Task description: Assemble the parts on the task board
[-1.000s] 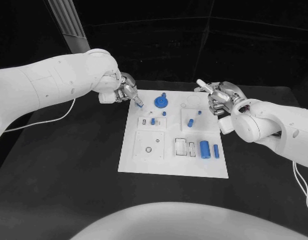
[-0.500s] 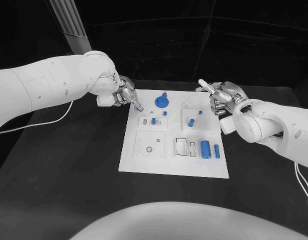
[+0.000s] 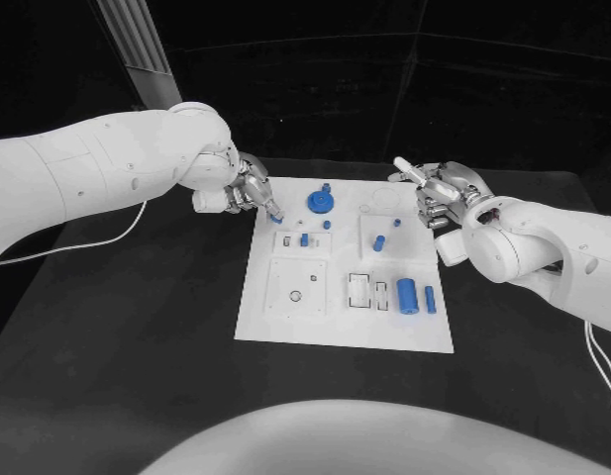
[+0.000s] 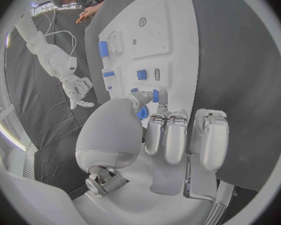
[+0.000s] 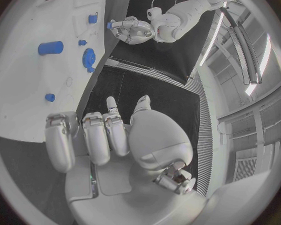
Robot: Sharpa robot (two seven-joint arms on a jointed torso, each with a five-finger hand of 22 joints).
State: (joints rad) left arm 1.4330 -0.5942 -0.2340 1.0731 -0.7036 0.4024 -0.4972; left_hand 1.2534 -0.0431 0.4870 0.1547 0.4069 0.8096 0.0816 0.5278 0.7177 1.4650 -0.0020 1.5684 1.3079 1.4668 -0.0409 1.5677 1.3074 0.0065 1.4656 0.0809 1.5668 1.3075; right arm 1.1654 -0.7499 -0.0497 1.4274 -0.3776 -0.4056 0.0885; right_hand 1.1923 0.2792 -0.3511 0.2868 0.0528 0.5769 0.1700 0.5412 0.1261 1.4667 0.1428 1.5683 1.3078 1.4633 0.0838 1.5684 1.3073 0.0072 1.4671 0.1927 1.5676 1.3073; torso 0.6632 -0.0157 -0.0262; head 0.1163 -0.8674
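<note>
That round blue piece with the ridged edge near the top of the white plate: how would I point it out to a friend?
Find the white task board in the middle of the black table. On its far end, between the two hands, lies the blue gear. It is the widest, roundest blue piece there; its neighbours are small pegs and cylinders.

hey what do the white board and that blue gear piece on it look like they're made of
Task board: probably matte white plastic, flat and even, no glare or grain showing. Blue gear: likely moulded or printed plastic, going by its solid uniform colour and dull surface. Neither looks metallic, but the pictures can't confirm it.
</note>
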